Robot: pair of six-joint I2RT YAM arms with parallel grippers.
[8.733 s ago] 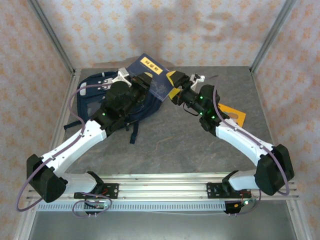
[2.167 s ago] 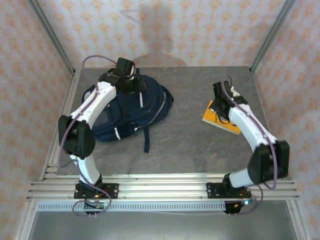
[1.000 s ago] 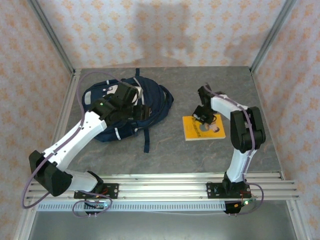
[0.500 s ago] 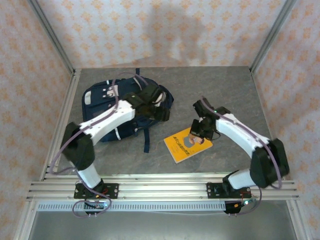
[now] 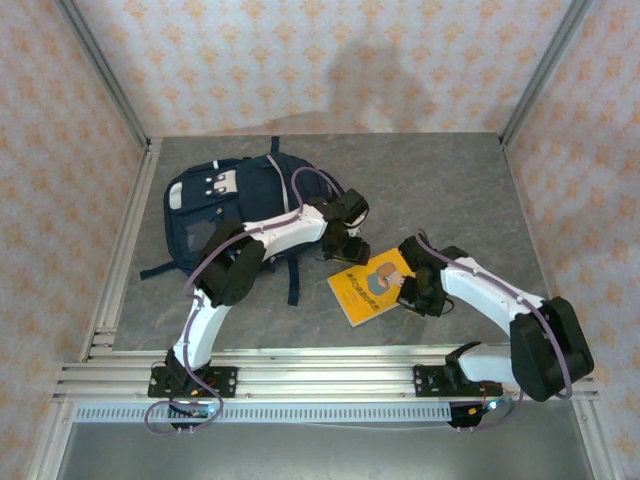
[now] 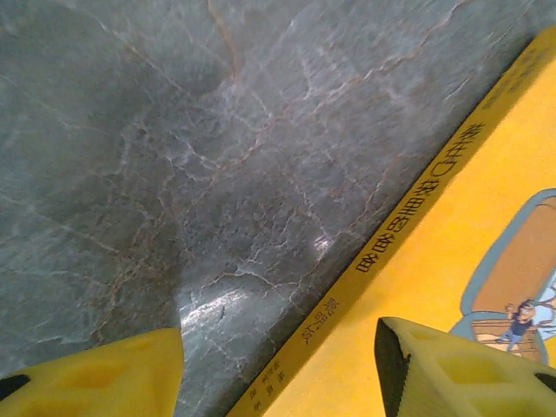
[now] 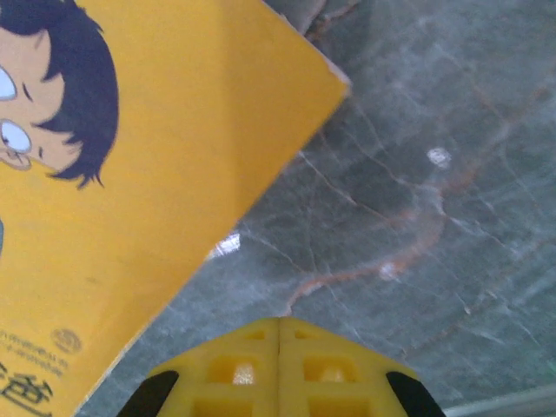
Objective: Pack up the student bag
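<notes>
The student bag point(image 5: 205, 225), navy with white patches, lies flat at the back left of the table. A yellow book point(image 5: 372, 285) with a cartoon face lies in front of it, near the table's middle. My left gripper point(image 5: 340, 250) is open just above the book's far-left edge. In the left wrist view its fingers point(image 6: 95, 373) straddle the book point(image 6: 486, 226) along the printed spine, with nothing gripped. My right gripper point(image 5: 408, 297) is shut and empty at the book's right edge. In the right wrist view its closed tips point(image 7: 278, 326) rest over bare table beside the book's point(image 7: 130, 174) corner.
A loose bag strap point(image 5: 293, 285) trails toward the near edge, left of the book. An aluminium rail point(image 5: 320, 365) runs along the front, and metal posts point(image 5: 105, 75) stand at the back corners. Grey stone table point(image 5: 450, 190) lies open at the back right.
The left arm swung off the bag over to the book's far-left edge. The right gripper, shut, came round to the book's right edge after sliding the book from the right toward the middle.
</notes>
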